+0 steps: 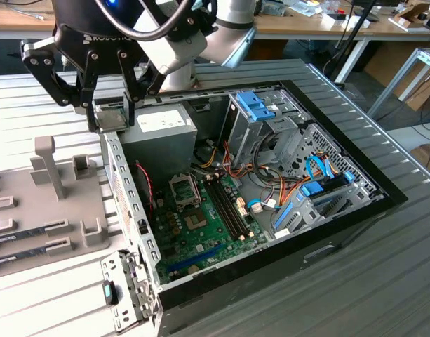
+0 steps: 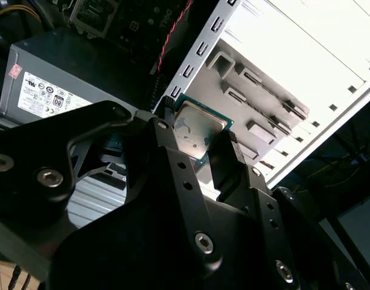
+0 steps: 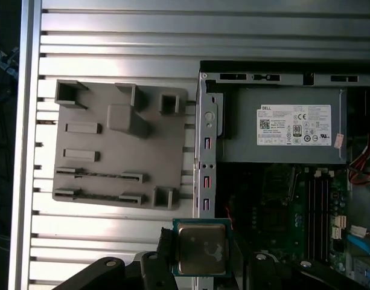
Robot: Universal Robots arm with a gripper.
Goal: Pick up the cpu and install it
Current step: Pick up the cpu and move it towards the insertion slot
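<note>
The cpu (image 1: 111,111) is a small square chip with a silvery top and a thin green rim. It hangs in the air above the open computer case's left wall, beside the grey power-supply box (image 1: 158,130). My gripper (image 1: 111,116) is shut on it, one black finger on each of two opposite edges. Both wrist views show the cpu (image 2: 198,125) (image 3: 201,246) clamped between the fingers (image 2: 172,151) (image 3: 165,254). The empty cpu socket (image 1: 184,188) lies on the green motherboard (image 1: 200,239), lower and toward the exterior view's right of the chip.
A grey parts fixture (image 1: 53,203) (image 3: 118,151) with slots and posts lies on the slatted table to the exterior view's left of the case. Inside the case are memory slots (image 1: 229,207), coloured cables (image 1: 271,196) and blue-tabbed drive cages (image 1: 260,112).
</note>
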